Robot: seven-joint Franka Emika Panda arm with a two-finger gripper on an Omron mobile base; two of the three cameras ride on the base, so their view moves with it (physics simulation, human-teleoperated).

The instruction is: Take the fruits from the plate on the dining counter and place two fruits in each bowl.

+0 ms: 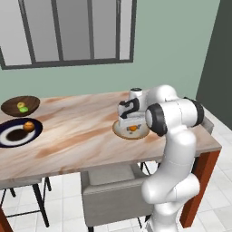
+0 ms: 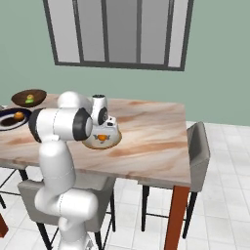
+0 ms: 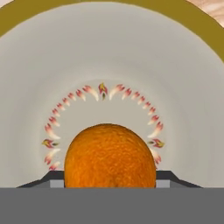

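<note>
My gripper [image 1: 131,123] [image 2: 103,133] hangs just over the cream bowl [image 1: 121,131] [image 2: 113,141] [image 3: 109,57] at the dining counter's [image 1: 81,136] right part. It is open around an orange fruit [image 1: 132,128] [image 2: 101,138] [image 3: 109,153], which sits low inside that bowl between the dark fingertips [image 3: 54,178]. At the left, the navy plate [image 1: 9,136] [image 2: 7,122] holds another orange fruit [image 1: 29,126] [image 2: 18,115]. Behind it, the dark wooden bowl [image 1: 11,106] [image 2: 19,100] contains a green fruit [image 1: 24,109] and a yellow fruit [image 1: 20,105].
A grey chair [image 1: 108,190] is tucked under the counter's near edge beside my arm, and another chair [image 2: 197,151] stands at the right end. A wide stretch of marble top lies between the cream bowl and the plate. A window wall is behind the counter.
</note>
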